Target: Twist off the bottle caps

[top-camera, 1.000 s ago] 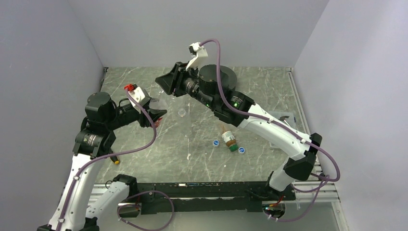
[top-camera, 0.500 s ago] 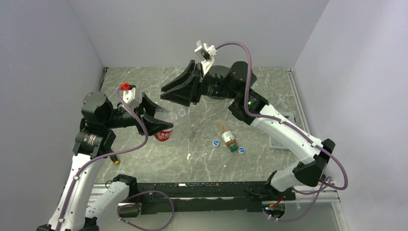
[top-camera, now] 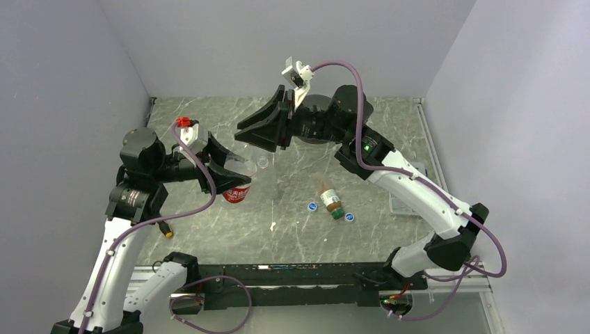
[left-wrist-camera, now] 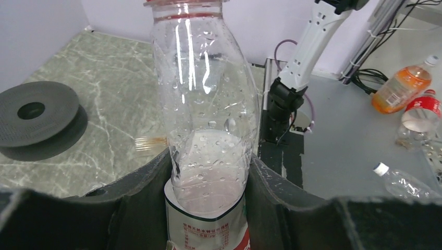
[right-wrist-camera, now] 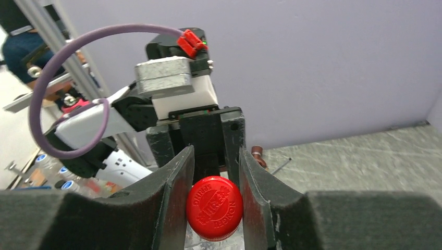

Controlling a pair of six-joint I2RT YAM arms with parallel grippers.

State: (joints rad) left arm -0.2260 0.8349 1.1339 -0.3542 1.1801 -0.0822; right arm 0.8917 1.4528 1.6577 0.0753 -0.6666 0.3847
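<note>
Within the last second the right arm has been raised slightly and turned, and the left arm has been turned so that the red-labelled bottle (top-camera: 236, 189) is presented neck-first to it. The two arms, already close together a second ago, are still held close together over the left middle of the table (top-camera: 209, 236).

The bottle is clamped around its lower body by the left claw (left-wrist-camera: 208, 177), which is closed tightly on it. The red cap (right-wrist-camera: 214, 207) is enclosed by the right claw (right-wrist-camera: 213, 156), whose pads are pressed shut against its sides.

The cap is still seated on the neck, so the grasp is judged complete and the twisting is already under way. A brown bottle (top-camera: 332, 203) is left lying on its side, with two blue caps (top-camera: 312, 206) loose just beside it.
</note>
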